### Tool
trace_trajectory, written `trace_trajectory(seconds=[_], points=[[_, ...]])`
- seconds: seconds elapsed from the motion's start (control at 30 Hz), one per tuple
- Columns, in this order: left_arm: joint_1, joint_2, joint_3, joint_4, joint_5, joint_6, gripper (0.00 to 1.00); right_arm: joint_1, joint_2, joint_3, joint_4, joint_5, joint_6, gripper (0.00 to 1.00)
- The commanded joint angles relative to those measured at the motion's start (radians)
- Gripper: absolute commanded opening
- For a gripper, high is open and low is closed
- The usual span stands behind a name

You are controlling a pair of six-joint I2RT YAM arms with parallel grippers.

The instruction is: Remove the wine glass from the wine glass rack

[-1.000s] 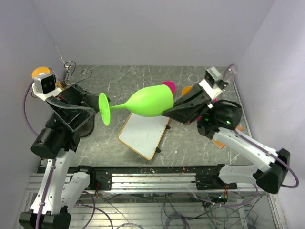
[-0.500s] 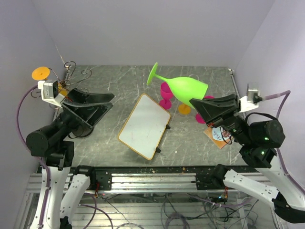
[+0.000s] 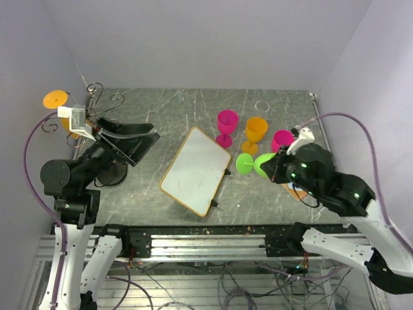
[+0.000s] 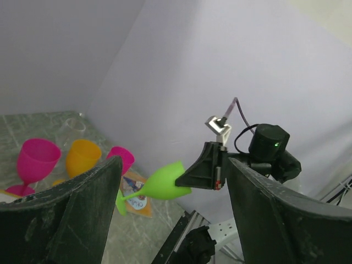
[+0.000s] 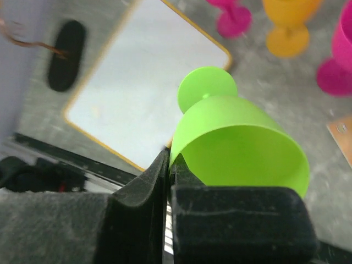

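Note:
The green wine glass point(image 3: 250, 163) lies tilted low over the table at the right, foot pointing left. My right gripper point(image 3: 273, 168) is shut on its rim; in the right wrist view the fingers point(image 5: 137, 203) pinch the wall of the green bowl point(image 5: 242, 143). The wine glass rack point(image 3: 97, 92), with thin curled wires, stands at the far left corner with an orange foot point(image 3: 55, 99) among its arms. My left gripper point(image 3: 132, 139) stands open and empty beside the rack. In its own view the green glass point(image 4: 159, 181) shows far off between the fingers point(image 4: 60, 214).
A white board with an orange frame point(image 3: 195, 169) lies mid-table. A pink glass point(image 3: 227, 123), an orange glass point(image 3: 256, 129) and another pink glass point(image 3: 282, 139) stand upright behind the green one. An orange card point(image 3: 295, 190) lies under the right arm. A clear glass stands near the back wall.
The right arm has swung the green glass from high over the middle to the right and down near the table. The left gripper opened wider and moved lower and slightly to the right.

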Motion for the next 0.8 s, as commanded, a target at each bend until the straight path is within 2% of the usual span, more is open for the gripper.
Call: trace_trajectory(seconds=[0.0, 0.13, 0.3, 0.57, 0.77], points=[[0.002, -0.010, 0.055, -0.140, -0.010, 0.116, 0.86, 0.002, 0.133, 0.004, -0.244, 0.147, 0.184, 0.00], [0.002, -0.031, 0.102, -0.241, -0.038, 0.202, 0.87, 0.002, 0.258, 0.012, -0.285, 0.169, 0.246, 0.00], [0.002, -0.062, 0.106, -0.287, -0.065, 0.223, 0.87, 0.000, 0.368, 0.023, -0.262, 0.148, 0.233, 0.00], [0.002, -0.068, 0.123, -0.342, -0.072, 0.249, 0.87, -0.001, 0.444, -0.009, -0.187, 0.126, 0.208, 0.00], [0.002, -0.060, 0.162, -0.400, -0.071, 0.266, 0.87, -0.002, 0.495, -0.026, -0.165, 0.174, 0.141, 0.00]])
